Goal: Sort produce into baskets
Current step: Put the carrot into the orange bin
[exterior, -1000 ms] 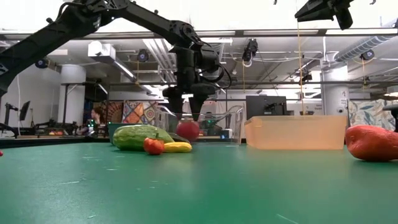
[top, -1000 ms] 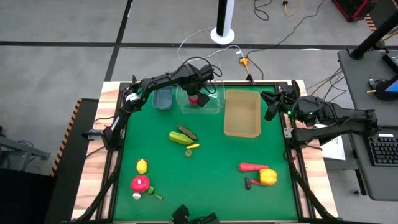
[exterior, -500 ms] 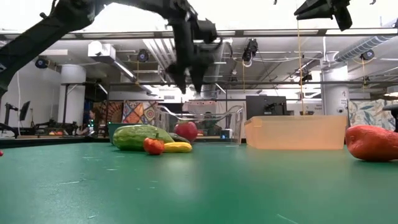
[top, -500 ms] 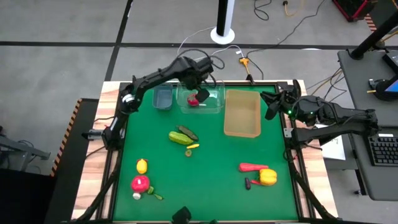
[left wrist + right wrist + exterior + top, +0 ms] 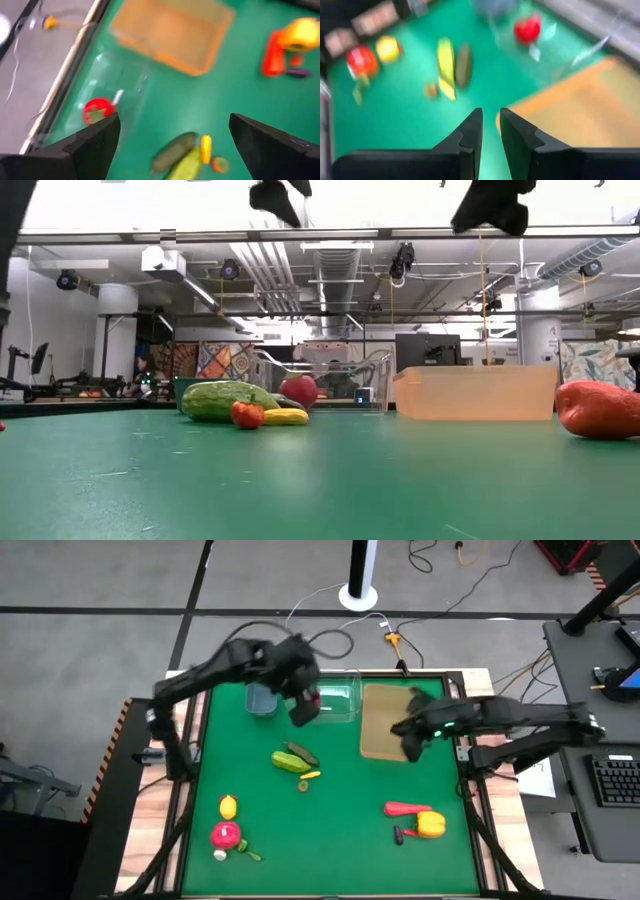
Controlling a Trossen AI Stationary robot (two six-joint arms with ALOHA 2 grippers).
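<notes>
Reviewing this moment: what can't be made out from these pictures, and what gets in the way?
- High view: the left gripper is motion-blurred and covers part of the clear tub, hiding the red piece inside.
- High view: the small bits beside the red round piece are too small to identify.
- Low view: both grippers are cut off by the top edge.
- Low view: the blue bin sits hidden behind the cucumber.

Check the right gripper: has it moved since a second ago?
Yes. In the high view the right gripper has swung in from the table's right edge and now sits over the tan tray's right rim, fingers nearly together.
</notes>
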